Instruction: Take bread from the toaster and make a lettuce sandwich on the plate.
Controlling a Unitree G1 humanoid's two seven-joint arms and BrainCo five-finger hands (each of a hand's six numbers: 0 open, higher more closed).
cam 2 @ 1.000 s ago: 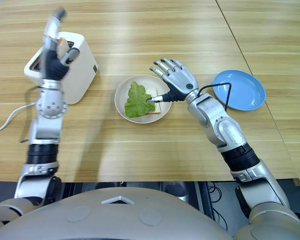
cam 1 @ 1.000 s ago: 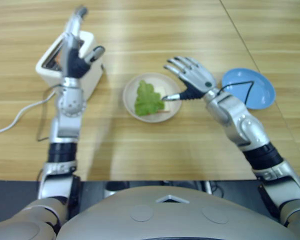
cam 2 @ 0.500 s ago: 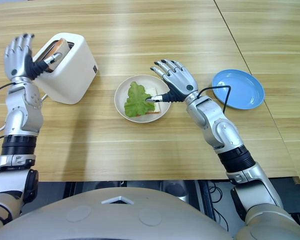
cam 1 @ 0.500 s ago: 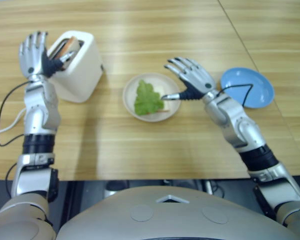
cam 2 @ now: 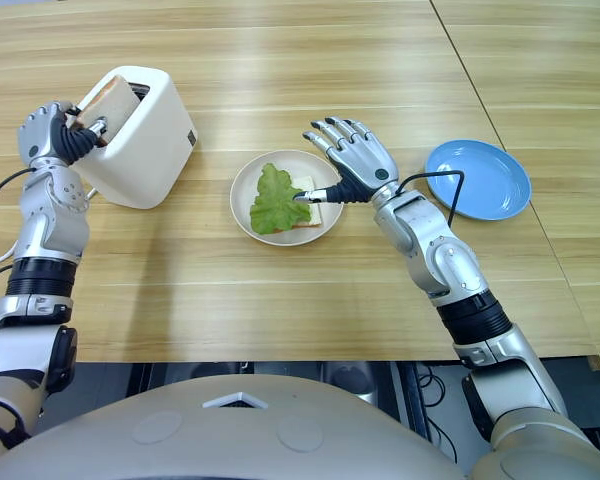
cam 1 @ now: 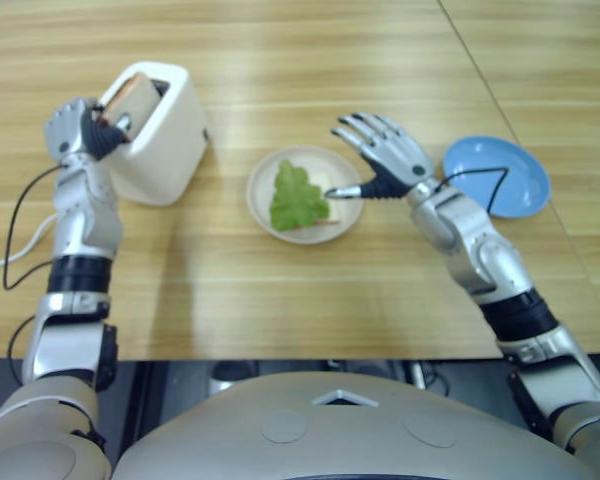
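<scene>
Nearest to me on the wooden tabletop (cam 2: 280,290), at centre, sits the cream plate (cam 2: 242,190). On it a ruffled green lettuce leaf (cam 2: 273,200) lies flat over a pale bread slice (cam 2: 312,215). The slice peeks out along the leaf's 3 o'clock side. The leaf's long axis runs roughly from 6 to 12 o'clock.

Just at 3 o'clock of the plate I have the right hand (cam 2: 355,160), palm down, over the rim. Its fingers (cam 2: 325,130) are spread wide apart, pointing toward 10 o'clock, and hold nothing. The thumb tip reaches toward 9 o'clock and ends at the edge of the bread slice. I cannot tell whether it touches.

Further toward 3 o'clock lies a blue plate (cam 2: 490,185), with a black cable (cam 2: 458,190) from the right wrist looping over its near-left edge.

Farther back, at about 10 o'clock from the cream plate, stands the white toaster (cam 2: 150,140). A toast slice (cam 2: 108,97) with a brown crust stands on edge, half out of its slot. Its long axis runs about 8 to 2 o'clock.

The left hand (cam 2: 50,135) is at the toaster's 9 o'clock side. Its fingers are still partly spread and closing around the slice's near-left end.
</scene>
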